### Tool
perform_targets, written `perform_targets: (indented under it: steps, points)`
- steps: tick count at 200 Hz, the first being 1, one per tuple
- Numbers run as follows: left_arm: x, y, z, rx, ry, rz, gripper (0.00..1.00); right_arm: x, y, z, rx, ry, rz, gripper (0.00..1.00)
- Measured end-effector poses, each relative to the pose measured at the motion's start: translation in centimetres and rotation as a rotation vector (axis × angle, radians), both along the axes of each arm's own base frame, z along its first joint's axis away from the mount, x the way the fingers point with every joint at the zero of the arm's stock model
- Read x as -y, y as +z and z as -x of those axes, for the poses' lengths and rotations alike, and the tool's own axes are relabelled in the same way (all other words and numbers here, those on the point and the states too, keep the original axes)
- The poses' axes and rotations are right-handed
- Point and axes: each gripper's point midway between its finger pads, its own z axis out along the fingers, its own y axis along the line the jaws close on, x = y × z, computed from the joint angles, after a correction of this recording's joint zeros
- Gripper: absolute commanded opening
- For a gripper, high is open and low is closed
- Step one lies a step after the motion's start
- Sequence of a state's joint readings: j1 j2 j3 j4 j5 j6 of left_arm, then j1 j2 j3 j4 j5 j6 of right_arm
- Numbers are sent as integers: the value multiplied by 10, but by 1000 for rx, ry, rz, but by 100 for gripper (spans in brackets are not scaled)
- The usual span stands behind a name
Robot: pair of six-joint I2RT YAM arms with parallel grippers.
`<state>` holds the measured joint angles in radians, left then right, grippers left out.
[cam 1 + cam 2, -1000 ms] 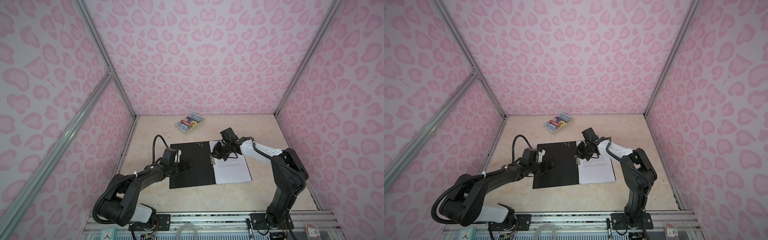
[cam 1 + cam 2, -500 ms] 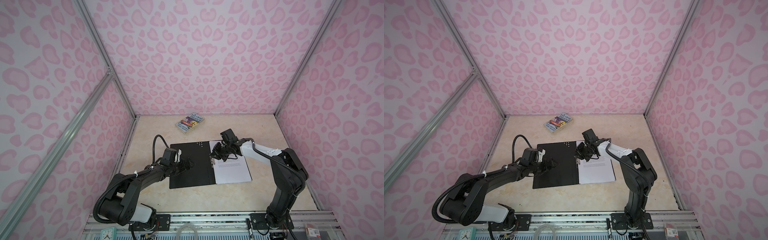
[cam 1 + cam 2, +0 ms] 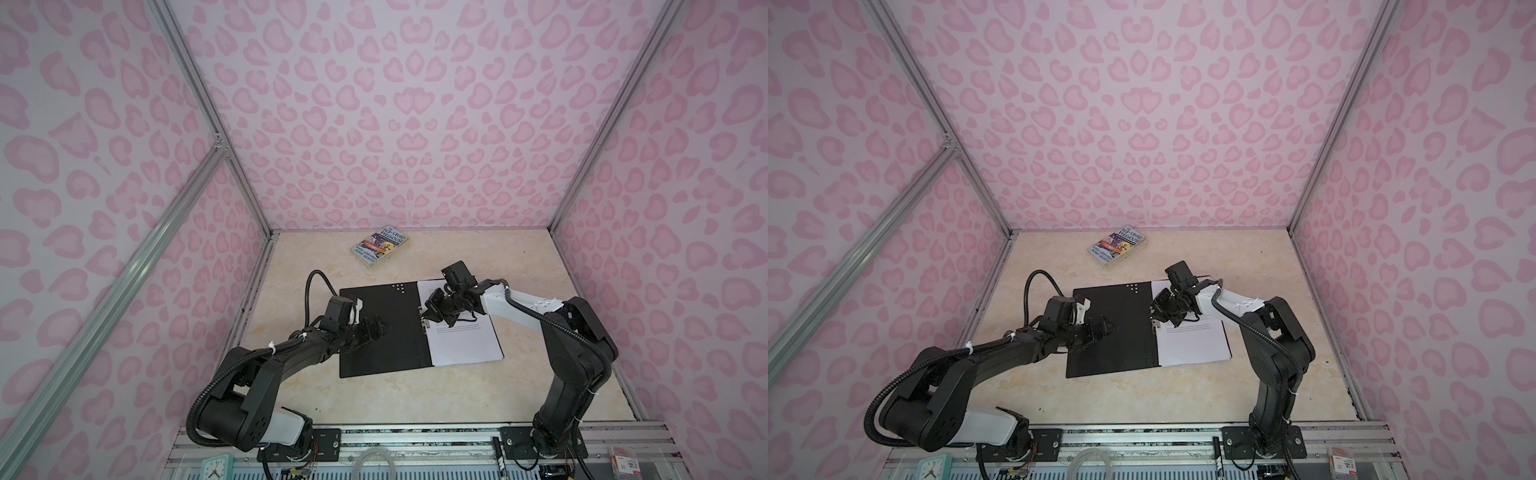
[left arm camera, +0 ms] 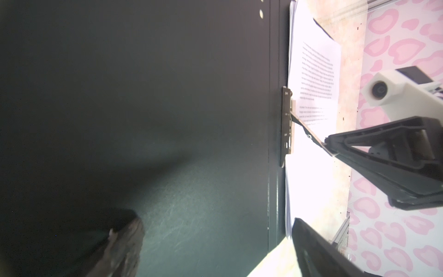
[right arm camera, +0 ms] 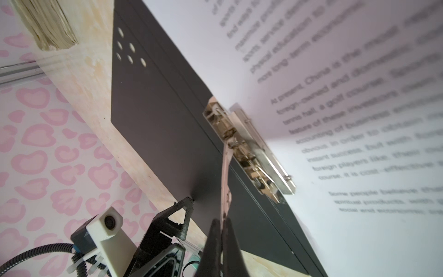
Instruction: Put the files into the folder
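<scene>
The folder (image 3: 386,353) lies open on the tabletop (image 3: 415,395) with its black inside up. The files (image 3: 465,340) lie as a stack on its right half, with one edge at the spine clip (image 5: 249,148).

The right claw (image 5: 223,223) is clamped on the thin metal lever (image 5: 226,167) of this clip, and the lever stands up from the spine. I think it is held this way to work the clip, so that the bar can press on the edge of the files; whether the bar is already down I cannot tell.

The left claw (image 3: 380,327) has its jaws wide apart and holds nothing. It is low over the left cover, and one finger seems to touch it. Probably it keeps the folder flat and in place while the other arm pulls on the lever.

Count: one folder, one clip with one lever, and one stack of files. The left wrist view shows several sheet edges, but the exact number cannot be counted. There is one book (image 3: 380,248), well apart near the back wall, and two claws.
</scene>
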<state>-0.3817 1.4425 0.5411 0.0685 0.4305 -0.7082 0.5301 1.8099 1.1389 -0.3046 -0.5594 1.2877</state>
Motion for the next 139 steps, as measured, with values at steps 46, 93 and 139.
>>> perform_targets:
  steps: [46,93,139]
  points:
    - [0,0,-1,0,7,6,98,3,-2,6,35,43,8,0]
    - [2,-1,-5,-2,21,16,98,20,-23,24,93,173,68,0]
    - [6,-2,-11,4,20,28,98,27,-58,39,159,289,83,0]
